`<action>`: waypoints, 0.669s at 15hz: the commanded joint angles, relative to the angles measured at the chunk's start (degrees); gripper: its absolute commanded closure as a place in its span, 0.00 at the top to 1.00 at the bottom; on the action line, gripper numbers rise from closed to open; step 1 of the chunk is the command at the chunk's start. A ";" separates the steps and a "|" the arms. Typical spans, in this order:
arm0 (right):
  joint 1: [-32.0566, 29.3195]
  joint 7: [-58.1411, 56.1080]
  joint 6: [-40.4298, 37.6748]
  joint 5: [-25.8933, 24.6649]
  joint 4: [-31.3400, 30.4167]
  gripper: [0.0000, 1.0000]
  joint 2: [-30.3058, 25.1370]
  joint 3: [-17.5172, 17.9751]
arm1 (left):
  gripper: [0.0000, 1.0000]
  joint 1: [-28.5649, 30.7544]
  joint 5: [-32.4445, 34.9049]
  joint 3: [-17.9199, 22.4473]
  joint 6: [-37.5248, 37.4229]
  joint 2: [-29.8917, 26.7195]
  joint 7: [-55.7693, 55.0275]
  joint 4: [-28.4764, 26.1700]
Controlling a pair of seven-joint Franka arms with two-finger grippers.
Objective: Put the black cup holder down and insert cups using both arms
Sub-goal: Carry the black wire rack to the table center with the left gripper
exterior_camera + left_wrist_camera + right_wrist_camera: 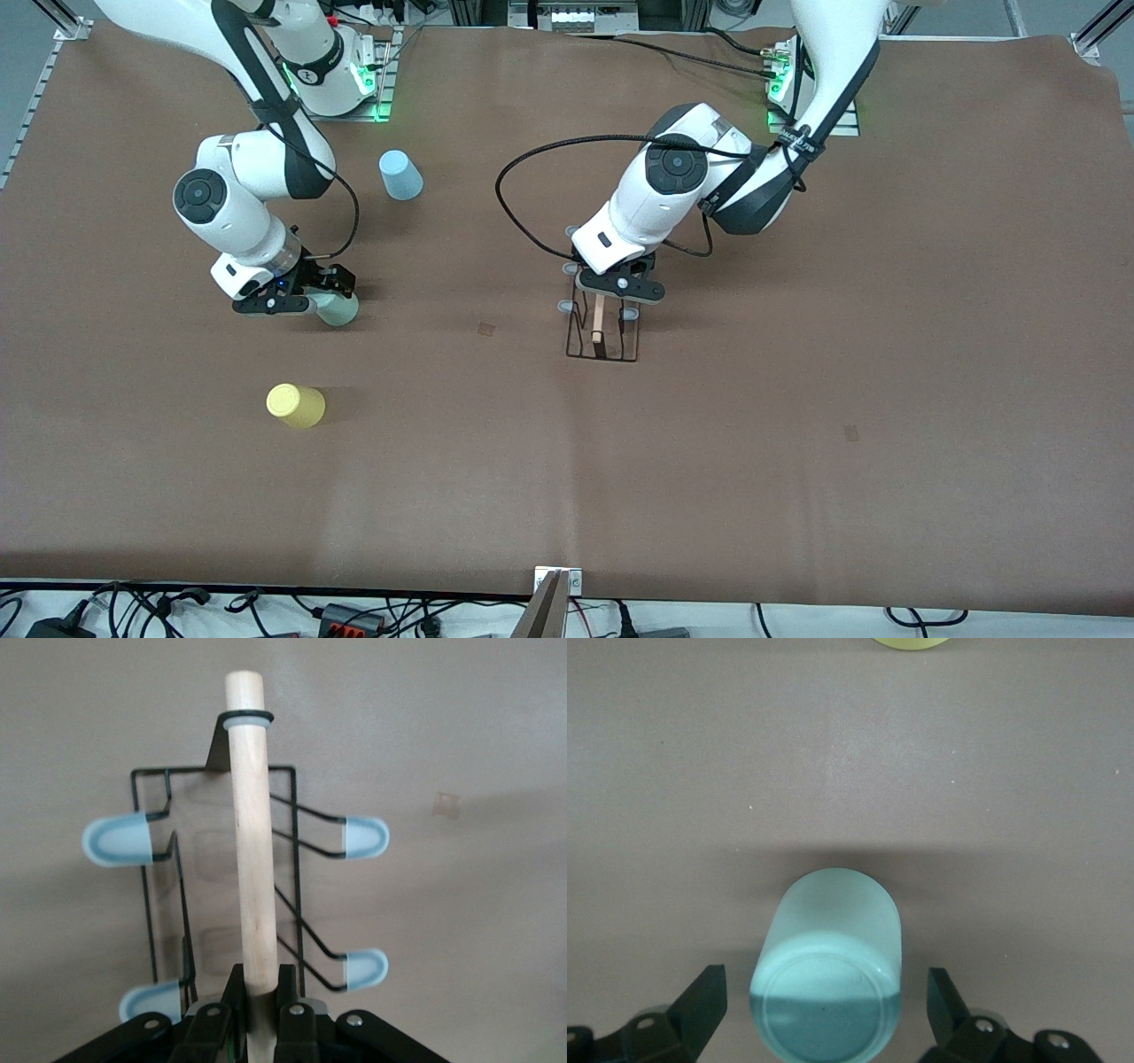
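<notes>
Centre of the front frame: left pincer (620,285) clamped on the wooden rod of the black cup holder (602,330), which it holds above the brown table (797,399). Left-centre: right pincer (292,297), fingers spread, straddles the mint green cup (338,310) without touching. Yellow cup (296,406) lower left, light blue cup (400,175) upper left.

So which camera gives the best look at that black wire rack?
The left wrist view: the rack fills it, with its wooden handle, wire frame and four blue-capped prongs clear, the left gripper shut on the handle. The front view shows it small, half hidden under the arm. The right wrist view doesn't show it.
</notes>
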 commanded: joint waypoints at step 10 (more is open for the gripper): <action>0.14 0.27 0.83 0.81 -0.56 0.45 -0.06 -0.07 | 0.55 -0.72 -0.03 0.36 0.19 1.08 -2.26 1.89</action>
